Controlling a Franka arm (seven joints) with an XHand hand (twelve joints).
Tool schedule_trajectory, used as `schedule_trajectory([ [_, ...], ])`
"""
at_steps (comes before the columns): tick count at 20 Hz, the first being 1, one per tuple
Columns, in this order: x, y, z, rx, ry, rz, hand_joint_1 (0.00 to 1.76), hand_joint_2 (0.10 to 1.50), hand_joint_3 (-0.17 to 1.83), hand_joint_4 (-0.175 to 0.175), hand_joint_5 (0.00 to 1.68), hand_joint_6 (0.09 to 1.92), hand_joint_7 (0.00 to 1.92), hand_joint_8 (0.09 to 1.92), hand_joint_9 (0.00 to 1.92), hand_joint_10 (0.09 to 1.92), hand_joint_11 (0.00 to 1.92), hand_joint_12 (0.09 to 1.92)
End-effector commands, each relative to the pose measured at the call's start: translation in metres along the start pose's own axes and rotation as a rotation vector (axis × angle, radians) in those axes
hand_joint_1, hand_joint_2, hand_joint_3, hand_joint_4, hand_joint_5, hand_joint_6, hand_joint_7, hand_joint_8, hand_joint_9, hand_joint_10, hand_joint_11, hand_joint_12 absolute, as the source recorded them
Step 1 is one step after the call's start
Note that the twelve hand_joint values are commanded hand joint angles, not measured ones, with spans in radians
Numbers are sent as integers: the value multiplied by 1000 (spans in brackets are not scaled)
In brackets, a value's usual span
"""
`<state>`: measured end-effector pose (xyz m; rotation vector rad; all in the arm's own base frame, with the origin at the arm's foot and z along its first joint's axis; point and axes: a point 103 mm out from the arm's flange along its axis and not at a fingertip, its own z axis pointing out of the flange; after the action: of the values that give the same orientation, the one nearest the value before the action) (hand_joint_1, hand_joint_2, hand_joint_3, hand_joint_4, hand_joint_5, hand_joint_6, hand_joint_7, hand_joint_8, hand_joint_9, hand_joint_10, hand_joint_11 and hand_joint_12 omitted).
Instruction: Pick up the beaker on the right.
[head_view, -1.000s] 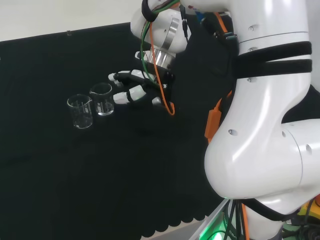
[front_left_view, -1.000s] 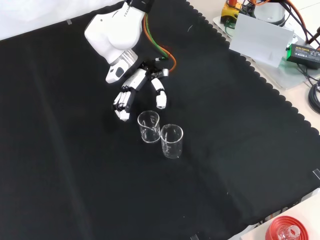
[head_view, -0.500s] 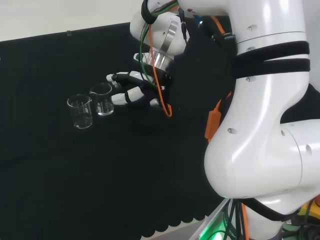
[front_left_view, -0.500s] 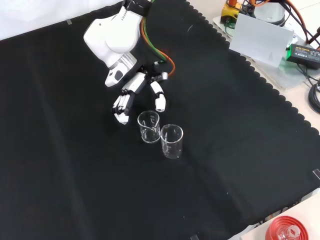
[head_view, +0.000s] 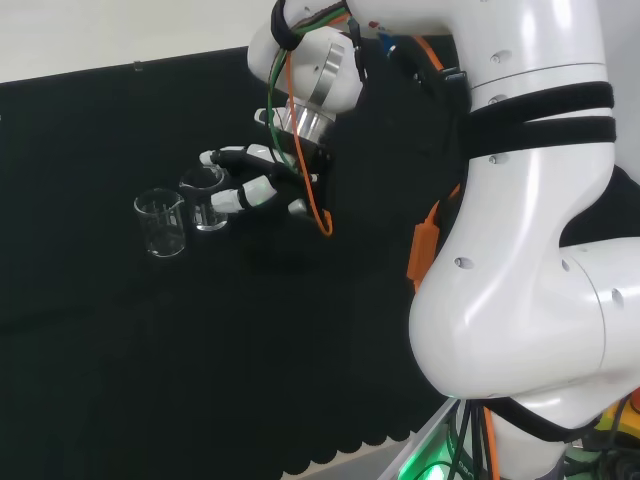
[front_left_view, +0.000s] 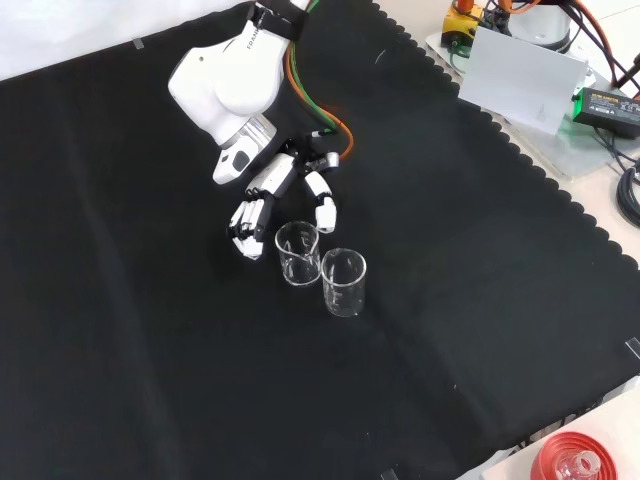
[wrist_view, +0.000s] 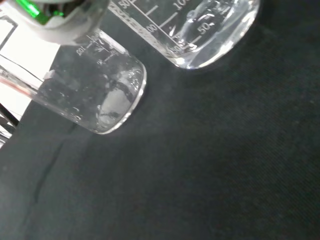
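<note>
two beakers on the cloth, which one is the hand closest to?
The right-hand beaker in the head view, the upper one in the front view. The hand has fingers on either side of it; the other beaker stands clear beyond.

Both small clear glass beakers (front_left_view: 298, 252) (front_left_view: 343, 282) look smooth and glossy, with white printed scale marks. The black cloth on the tabletop (front_left_view: 150, 350) is matt, finely woven. The black-and-white plastic hand (front_left_view: 262, 200) has a slight sheen.
</note>
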<state>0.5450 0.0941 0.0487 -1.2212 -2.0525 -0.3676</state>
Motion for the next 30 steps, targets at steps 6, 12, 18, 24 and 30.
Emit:
schedule_trajectory([
  [6, 3, 2, 2, -8, 5, -10, 775, 521, 556, -78, 296, 87, 223, 658, 327, 689, 0, 1124],
  [12, 4, 4, 5, -8, 3, -11, 778, 519, 561, -78, 313, 87, 228, 658, 330, 687, 0, 1126],
  [18, 10, 11, 12, 1, -5, -9, 784, 517, 565, -71, 335, 87, 240, 661, 332, 685, 0, 1128],
  [24, 19, 18, 17, -14, 8, -33, 797, 515, 569, -62, 364, 87, 262, 664, 337, 682, 0, 1134],
  [30, 17, 18, 18, -34, 23, -28, 827, 507, 585, -56, 402, 87, 313, 656, 369, 670, 0, 1160],
])
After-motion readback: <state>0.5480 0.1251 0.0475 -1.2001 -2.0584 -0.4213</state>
